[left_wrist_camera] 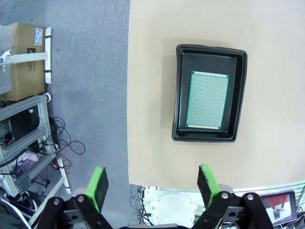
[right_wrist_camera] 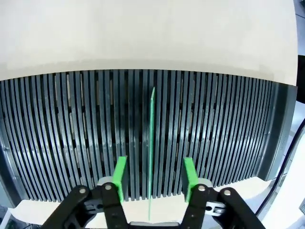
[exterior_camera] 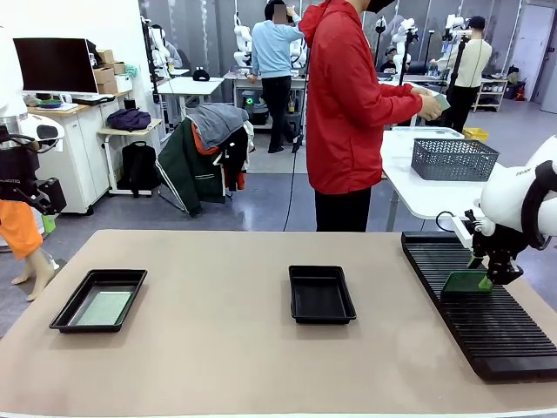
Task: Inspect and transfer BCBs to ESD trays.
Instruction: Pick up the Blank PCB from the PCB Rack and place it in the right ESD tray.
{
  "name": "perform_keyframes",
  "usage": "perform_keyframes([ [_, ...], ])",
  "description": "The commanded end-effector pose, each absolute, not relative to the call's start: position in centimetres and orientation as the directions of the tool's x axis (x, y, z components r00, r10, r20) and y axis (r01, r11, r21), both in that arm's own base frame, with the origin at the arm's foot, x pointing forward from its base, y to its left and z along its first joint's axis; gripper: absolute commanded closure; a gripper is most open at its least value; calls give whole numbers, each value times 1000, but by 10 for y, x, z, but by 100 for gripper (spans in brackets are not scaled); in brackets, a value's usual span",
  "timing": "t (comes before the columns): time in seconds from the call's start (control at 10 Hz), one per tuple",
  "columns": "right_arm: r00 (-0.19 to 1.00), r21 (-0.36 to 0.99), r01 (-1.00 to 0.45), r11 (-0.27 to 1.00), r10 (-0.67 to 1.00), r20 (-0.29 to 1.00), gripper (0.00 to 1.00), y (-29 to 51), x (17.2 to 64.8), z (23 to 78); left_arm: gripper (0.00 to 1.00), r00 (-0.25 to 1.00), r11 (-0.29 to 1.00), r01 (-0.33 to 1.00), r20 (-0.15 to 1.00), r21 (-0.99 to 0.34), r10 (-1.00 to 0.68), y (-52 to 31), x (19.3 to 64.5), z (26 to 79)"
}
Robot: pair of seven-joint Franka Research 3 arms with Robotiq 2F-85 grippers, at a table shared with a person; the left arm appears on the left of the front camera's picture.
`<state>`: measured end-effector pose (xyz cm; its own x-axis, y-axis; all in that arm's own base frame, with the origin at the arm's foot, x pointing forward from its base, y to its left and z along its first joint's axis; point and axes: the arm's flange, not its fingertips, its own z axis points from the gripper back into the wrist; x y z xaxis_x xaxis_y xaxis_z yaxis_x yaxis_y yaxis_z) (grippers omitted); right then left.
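Left jaws wide open over black tray (left_wrist_camera: 180, 95) holding speckled board (left_wrist_camera: 207, 100). Right jaws apart, straddling thin green board (right_wrist_camera: 152, 143) in ribbed rack (right_wrist_camera: 71, 124).

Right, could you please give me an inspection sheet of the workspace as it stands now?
Surface: tan table, no marks seen.
Job's things: left ESD tray holds a flat BCB; centre ESD tray empty; upright BCB stands on edge in the slotted rack.
Clutter: nothing seen.
Grippers: left gripper, jaws wide open, holding nothing; right gripper, jaws straddling the upright BCB without touching it.
Cables: cable tangle on the floor beside the table.
Surroundings: person in red jacket at the far side; wire-mesh basket behind.
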<state>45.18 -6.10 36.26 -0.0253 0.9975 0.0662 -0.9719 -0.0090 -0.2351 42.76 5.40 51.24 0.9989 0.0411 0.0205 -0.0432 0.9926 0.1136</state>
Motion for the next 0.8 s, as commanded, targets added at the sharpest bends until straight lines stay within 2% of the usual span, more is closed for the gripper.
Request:
perform_keyframes([
  [0.0, -49, -253, -967, -29, 996, 73, 49, -66, 456, 358, 0, 999, 992, -43, 19, 119, 41, 54, 426, 512],
  [0.7, -42, -257, -966, -24, 997, 64, 79, -65, 453, 359, 0, 999, 992, -43, 19, 119, 41, 54, 426, 512],
])
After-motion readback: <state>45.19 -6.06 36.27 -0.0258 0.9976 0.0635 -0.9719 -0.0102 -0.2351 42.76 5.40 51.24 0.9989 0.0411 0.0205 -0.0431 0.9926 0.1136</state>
